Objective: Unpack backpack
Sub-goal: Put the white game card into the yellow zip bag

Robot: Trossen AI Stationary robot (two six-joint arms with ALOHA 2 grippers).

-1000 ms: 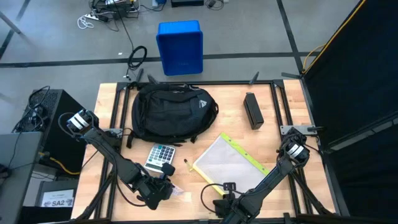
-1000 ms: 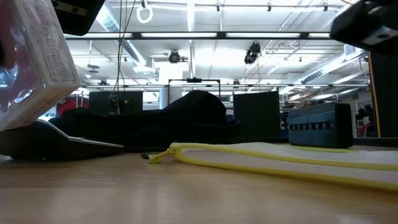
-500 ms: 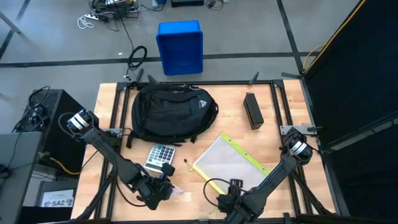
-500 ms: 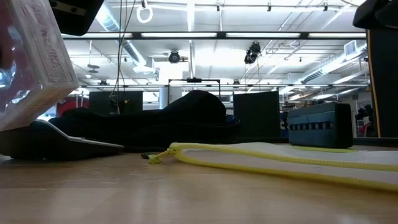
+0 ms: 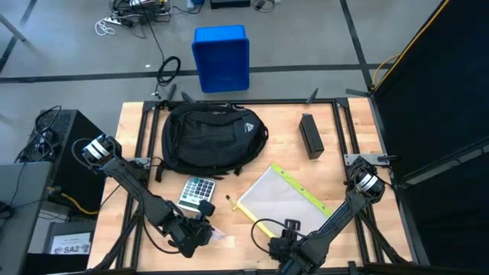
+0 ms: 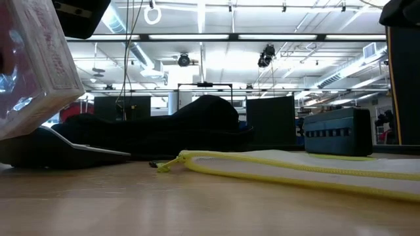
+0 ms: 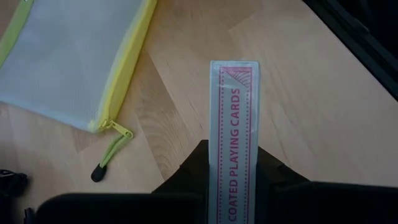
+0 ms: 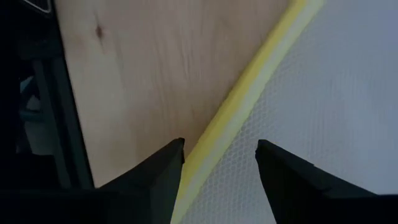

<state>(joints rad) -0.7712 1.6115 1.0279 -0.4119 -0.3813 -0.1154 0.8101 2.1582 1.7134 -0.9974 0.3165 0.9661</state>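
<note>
Black soft fabric, rounded, with shoulder straps and a small pale triangular logo: the backpack (image 5: 212, 137) lies flat at the far middle of the pale wooden worktop (image 5: 336, 164), and everything else is placed from it here. In the low view it shows as a dark hump (image 6: 197, 121) across the back.

Just nearside of the backpack lies a grey pocket calculator (image 5: 197, 191), apart from the fabric. To the backpack's right, well apart, lies a long black rectangular box (image 5: 310, 135). Nearside and right of the backpack lies a flat white mesh pouch with a yellow zip edge (image 5: 280, 197), its yellow pull tab (image 7: 115, 143) trailing on the wood.

The left hand (image 5: 200, 231) is at the near edge, on the nearside of the backpack beyond the calculator, its fingers closed narrowly on a clear-wrapped pack of playing cards with red print (image 7: 234, 149), gripped edge-on and held clear of the wood; the same pack fills the low view's corner (image 6: 33, 65).

The right hand (image 8: 219, 163) is at the near edge too, over the pouch's near yellow border, fingers (image 8: 158, 177) spread apart and holding nothing.

Beyond the worktop, behind the backpack, a blue plastic bin (image 5: 221, 58) stands on the floor.
</note>
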